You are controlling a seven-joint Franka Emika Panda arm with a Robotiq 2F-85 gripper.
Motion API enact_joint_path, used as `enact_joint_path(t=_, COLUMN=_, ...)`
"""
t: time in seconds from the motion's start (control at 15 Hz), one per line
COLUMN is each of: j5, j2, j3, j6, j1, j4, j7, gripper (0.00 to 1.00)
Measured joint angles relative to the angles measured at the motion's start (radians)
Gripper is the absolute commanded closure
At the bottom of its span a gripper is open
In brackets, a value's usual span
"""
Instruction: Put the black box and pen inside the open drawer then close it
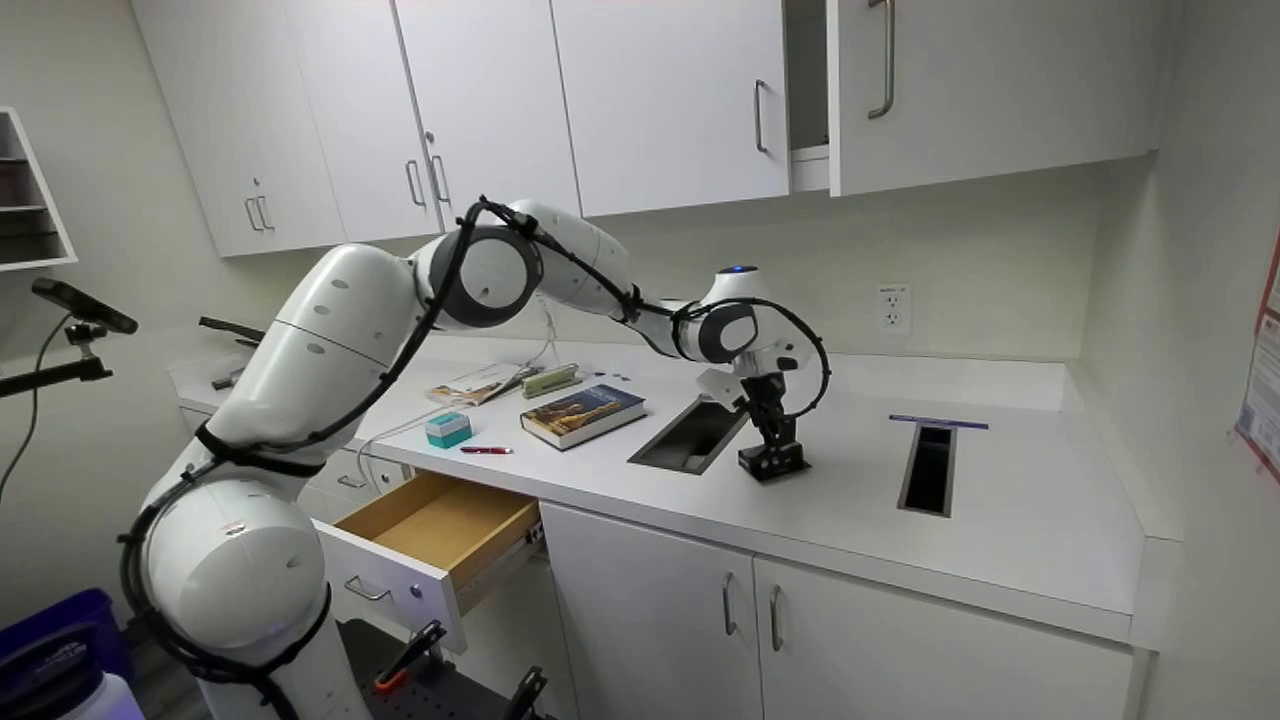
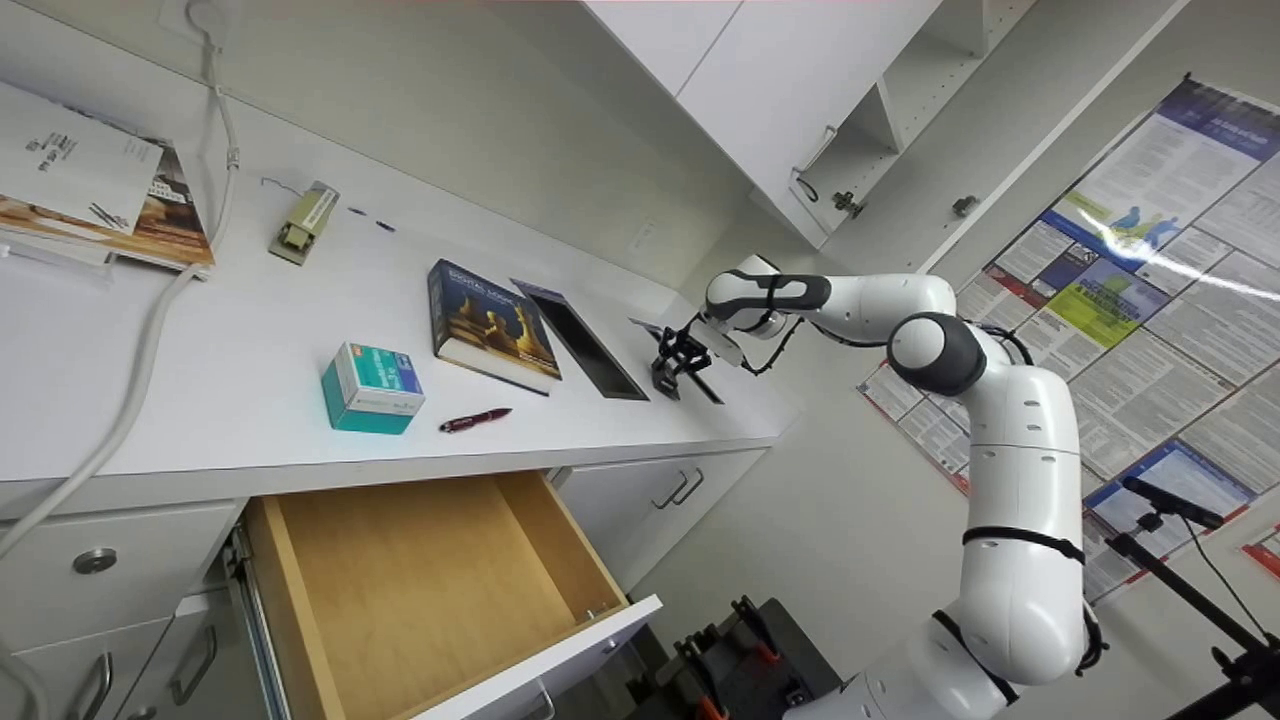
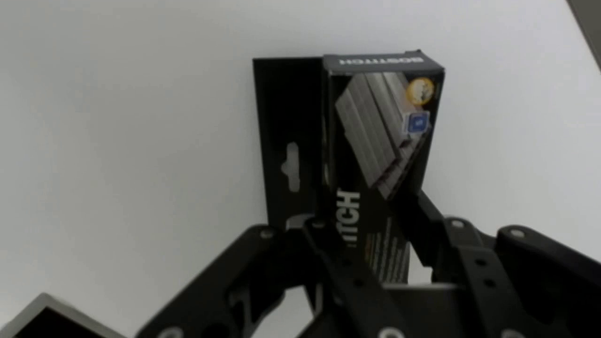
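Down at the table (image 1: 1020, 480), the tool (image 3: 368, 206) had its fingers (image 3: 434, 230) on either side of the black box (image 3: 382, 136), to all appearance clasping it across its narrow width. That was a sensible hold, as the box ran longer the other way. It sat between the wider cut-out (image 1: 692, 437) and the narrower cut-out (image 1: 928, 470), and seemed to rest on the surface, though a slight lift could not be ruled out. A flat hanging tab (image 3: 288, 103) stuck out past one finger; it probably gave the box a broader footing, but it might have snagged on a rim during lowering.

The drawer (image 2: 430, 590) was pulled out beneath the table's front edge, well apart from the box, presumably so that both items could go in from above before it was pushed home. Near that edge lay the dark red pen (image 2: 475, 420), beside the teal carton (image 2: 375, 390) and close to the book (image 2: 495, 325). Its place there promised a short carry, so taking the farther box first looked reasonable. Setting the box toward one side of the drawer would have left room for the pen to lie flat. Neither item was inside yet, so the drawer had to stand open, with closing it as the last step
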Motion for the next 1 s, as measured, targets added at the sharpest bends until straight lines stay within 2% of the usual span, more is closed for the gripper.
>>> enact_joint_path(t=0.33, j5=-0.027, j2=-0.061, j3=0.027, j6=-0.112, j1=-0.002, j4=0.000, j7=-0.126, gripper=0.83)
enact_joint_path(t=0.6, j5=-0.069, j2=-0.151, j3=0.086, j6=-0.158, j1=0.010, j4=-0.044, j7=-0.281, gripper=0.83)
enact_joint_path(t=1.0, j5=-0.147, j2=-0.281, j3=0.187, j6=-0.158, j1=0.107, j4=-0.163, j7=-0.411, gripper=0.83)
